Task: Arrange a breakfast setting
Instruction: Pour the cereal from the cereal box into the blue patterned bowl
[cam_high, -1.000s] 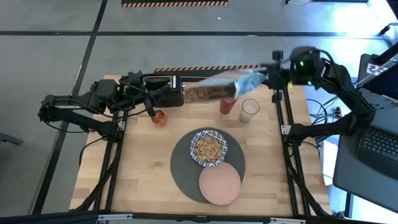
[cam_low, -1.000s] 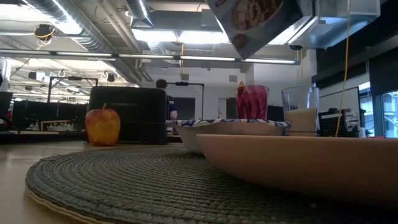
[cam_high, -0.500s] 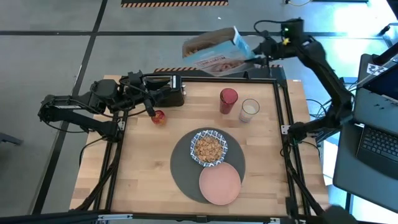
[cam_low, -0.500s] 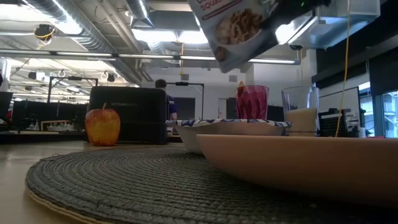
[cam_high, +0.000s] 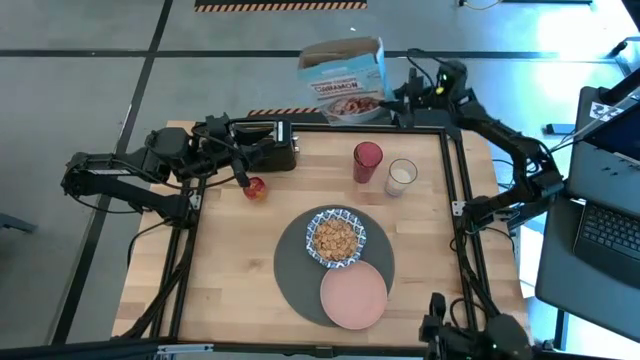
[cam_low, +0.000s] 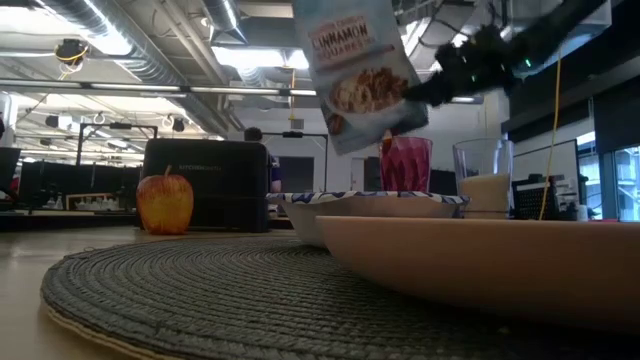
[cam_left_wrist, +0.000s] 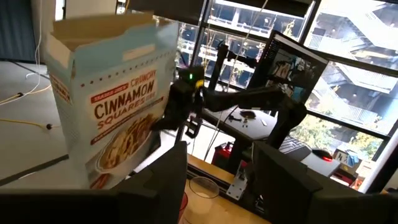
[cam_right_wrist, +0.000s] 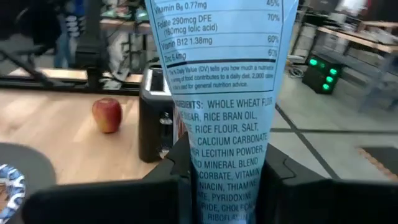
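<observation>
Right gripper (cam_high: 398, 97) clamped on upright cereal box (cam_high: 343, 78), held just past the bench's far edge. Left gripper (cam_high: 283, 148) sits at the far-left of the bench by the black toaster (cam_high: 262, 146) and apple (cam_high: 255, 187); fingers parted, nothing held. Mat (cam_high: 300, 275) mid-bench toward the near edge carries bowl (cam_high: 335, 238) with cereal and pink plate (cam_high: 353, 297). Red tumbler (cam_high: 367, 162) and milk glass (cam_high: 400, 177) stand near the far-right corner.
</observation>
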